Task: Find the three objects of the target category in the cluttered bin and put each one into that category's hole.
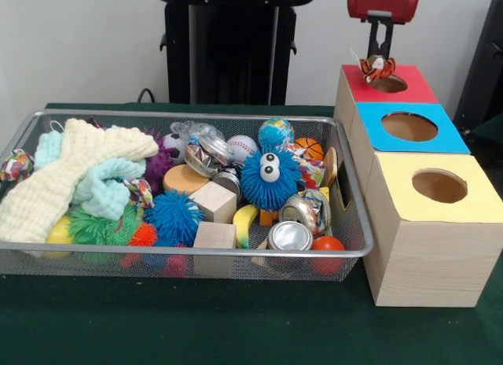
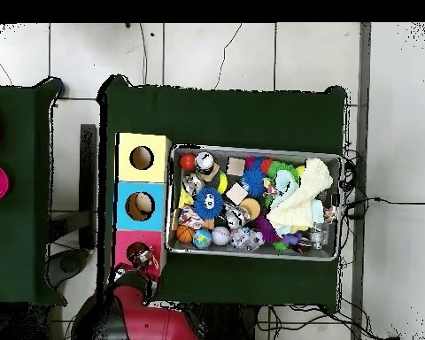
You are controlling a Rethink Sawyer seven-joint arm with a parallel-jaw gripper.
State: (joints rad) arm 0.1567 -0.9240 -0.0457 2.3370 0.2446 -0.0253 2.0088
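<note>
Dark green cloth covers the counter (image 1: 236, 326), and on it sits a wire mesh bin (image 1: 181, 259) packed with clutter beside a row of three wooden boxes. Each box has a round hole in a coloured top: the red box (image 1: 387, 83) is farthest back in the front view, the blue box (image 1: 410, 127) is in the middle, and the yellow box (image 1: 438, 187) is nearest.

Above the red box hangs the pincer (image 1: 378, 60), closed on a small orange-and-white striped tiger toy (image 1: 378, 67); the toy sits just over the rim of the red hole, and whether it touches the box cannot be told. From overhead the toy (image 2: 142, 257) shows at the same hole.

Inside the bin, a blue spiky ball with googly eyes (image 1: 271, 178) stands near the middle, with a globe ball (image 1: 276, 132), a baseball (image 1: 242, 147) and a mini basketball (image 1: 310, 148) behind it. Pale yellow and mint knitted cloths (image 1: 71, 180) fill the left end. Wooden blocks (image 1: 214, 201), crushed metal cans (image 1: 290, 235), a banana (image 1: 244, 224) and an orange ball (image 1: 328, 245) lie toward the front.
</note>
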